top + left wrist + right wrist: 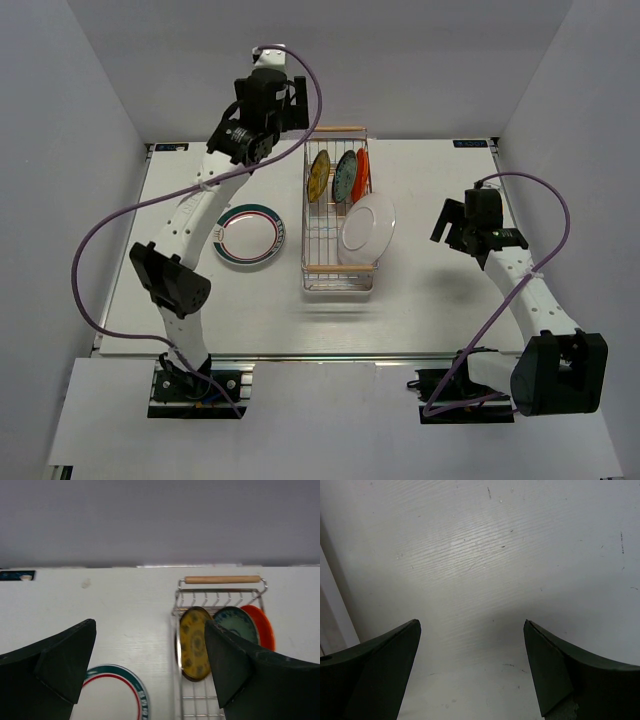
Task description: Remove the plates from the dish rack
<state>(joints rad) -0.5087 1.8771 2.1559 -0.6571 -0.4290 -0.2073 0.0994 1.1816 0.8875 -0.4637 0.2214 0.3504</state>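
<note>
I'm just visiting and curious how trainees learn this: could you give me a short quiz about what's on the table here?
1. How many plates sit in the rack?
2. True or false: one rimmed plate lies on the table, left of the rack.
3. The left gripper and right gripper are: A open and empty, B shut, C holding plates.
Key: 1. Four: yellow, teal, orange, white. 2. True. 3. A.
</note>
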